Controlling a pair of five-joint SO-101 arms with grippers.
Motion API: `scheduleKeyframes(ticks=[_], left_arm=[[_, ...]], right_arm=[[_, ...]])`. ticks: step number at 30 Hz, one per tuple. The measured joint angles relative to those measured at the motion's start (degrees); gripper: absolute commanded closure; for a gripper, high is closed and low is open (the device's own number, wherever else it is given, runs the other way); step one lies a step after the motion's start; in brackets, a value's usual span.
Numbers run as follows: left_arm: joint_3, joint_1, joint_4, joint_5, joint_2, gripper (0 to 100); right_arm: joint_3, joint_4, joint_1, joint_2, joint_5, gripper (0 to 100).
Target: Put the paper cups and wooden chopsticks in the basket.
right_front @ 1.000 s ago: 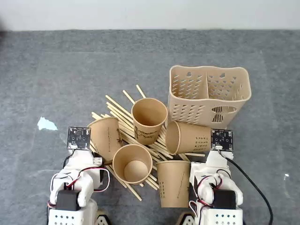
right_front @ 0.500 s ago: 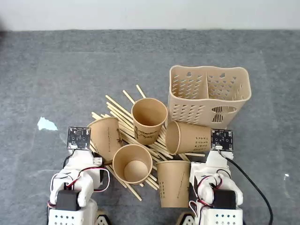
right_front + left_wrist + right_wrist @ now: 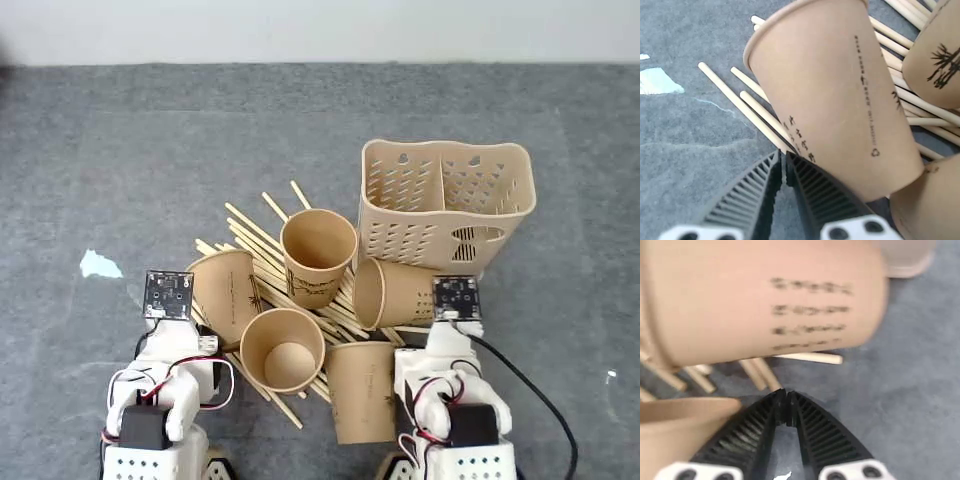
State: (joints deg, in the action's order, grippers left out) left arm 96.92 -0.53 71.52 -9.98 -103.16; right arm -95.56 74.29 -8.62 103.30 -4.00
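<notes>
In the high view, 5 paper cups [image 3: 319, 245] are laid over partly hidden chopsticks [image 3: 270, 275] on the bench [image 3: 120, 150], beside the basket [image 3: 445, 205]. In the left wrist view, the left claw [image 3: 785, 162] is pressed together, empty, beside a lying cup [image 3: 835, 95] whose print cannot be read. In the right wrist view, the right claw [image 3: 786, 402] is likewise closed, empty, near a blurred cup [image 3: 765, 295].

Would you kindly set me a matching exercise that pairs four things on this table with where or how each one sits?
Things:
1. basket
2. wooden chopsticks
3. pale blue scrap
4. left gripper

States:
A. jaws shut, next to a tipped paper cup
B. upright, behind the paper cups
C. flat on the mat, away from everything else
D. scattered under the paper cups

Pairs: 1-B; 2-D; 3-C; 4-A
</notes>
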Motion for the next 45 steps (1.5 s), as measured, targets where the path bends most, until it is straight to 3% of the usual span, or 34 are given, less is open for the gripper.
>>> scheduleKeyframes(ticks=[8, 15, 22, 29, 33, 45], left_arm=[[0.0, 0.0, 0.0, 0.0, 0.0, 99], [0.0, 0.0, 0.0, 0.0, 0.0, 99], [0.0, 0.0, 0.0, 0.0, 0.0, 99], [0.0, 0.0, 0.0, 0.0, 0.0, 99], [0.0, 0.0, 0.0, 0.0, 0.0, 99], [0.0, 0.0, 0.0, 0.0, 0.0, 99]], right_arm=[[0.9, 1.0, -1.5, 0.0, 0.3, 99.0], [9.1, 2.0, 5.3, 0.1, 8.9, 99.0], [22.6, 2.0, 6.1, 0.4, 12.5, 99.0], [26.3, 1.1, -4.8, 0.9, 13.0, 84.8], [26.3, -0.2, -9.9, -2.8, 13.0, 88.1], [35.6, -7.8, -11.3, -29.2, 13.0, 89.0]])
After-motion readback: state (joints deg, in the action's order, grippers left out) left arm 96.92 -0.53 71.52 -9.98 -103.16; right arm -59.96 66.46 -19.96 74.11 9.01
